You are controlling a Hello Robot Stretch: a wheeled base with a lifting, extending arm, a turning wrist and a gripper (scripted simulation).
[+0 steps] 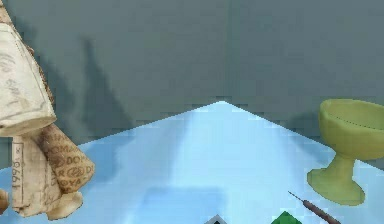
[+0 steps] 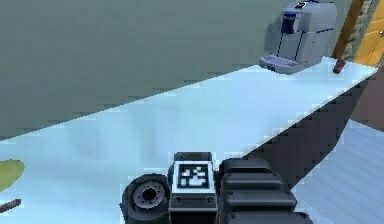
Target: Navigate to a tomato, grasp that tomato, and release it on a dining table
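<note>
The gripper [image 2: 152,197] shows bottom centre of the arm side view, against a pale blue countertop [image 2: 220,110]; whether it holds anything cannot be told.

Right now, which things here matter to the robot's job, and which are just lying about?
For the job:
gripper; I cannot tell whether it holds anything

Just lying about:
yellow-green goblet
tan patterned object
thin pen-like stick
coffee machine
</note>
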